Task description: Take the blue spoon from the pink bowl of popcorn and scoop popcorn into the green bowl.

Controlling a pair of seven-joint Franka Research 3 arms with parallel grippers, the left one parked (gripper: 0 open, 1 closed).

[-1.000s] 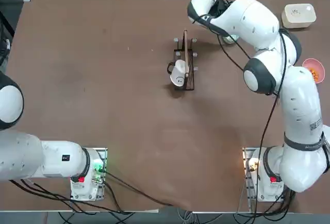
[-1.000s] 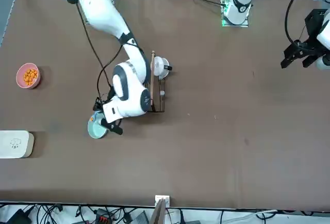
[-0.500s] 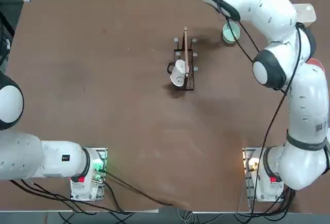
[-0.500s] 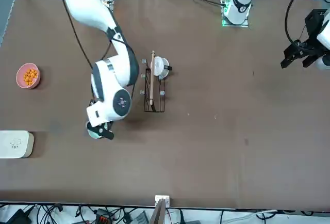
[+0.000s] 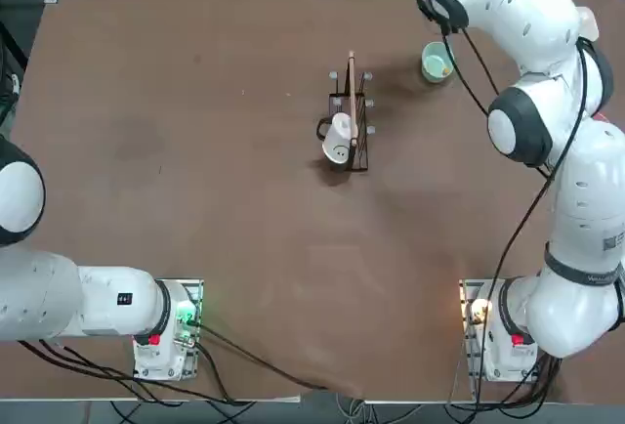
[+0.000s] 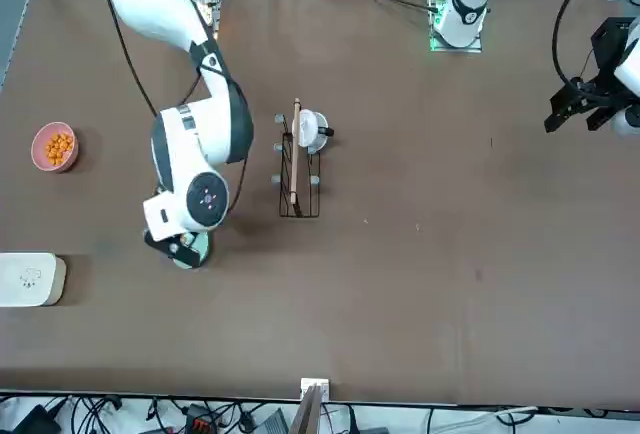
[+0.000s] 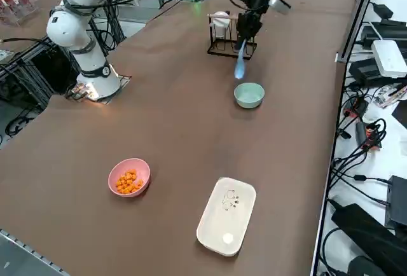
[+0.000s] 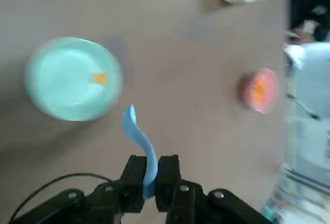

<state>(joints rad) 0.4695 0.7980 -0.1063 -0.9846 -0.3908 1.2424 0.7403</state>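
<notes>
Blue plastic spoon (image 8: 149, 157), just one, is pinched in the right gripper (image 8: 151, 176), beside the single green bowl (image 7: 249, 95) toward the bench's far edge. One popcorn piece (image 8: 100, 78) shows inside, so a delivery seems finished; next calls for letting go of the spoon near the one pink bowl (image 7: 116, 175), toward the right edge, its many kernels uncountable.

We've got our right arm (image 5: 566, 150) reaching out from its base, bent at the elbow, with the forearm angled down toward the wrist (image 6: 178, 212). The right pincer (image 8: 151, 177) hangs up off the table (image 7: 184, 130), and its two dark fingers (image 8: 169, 175) are pinched shut, pretty much side by side, gripping.
</notes>
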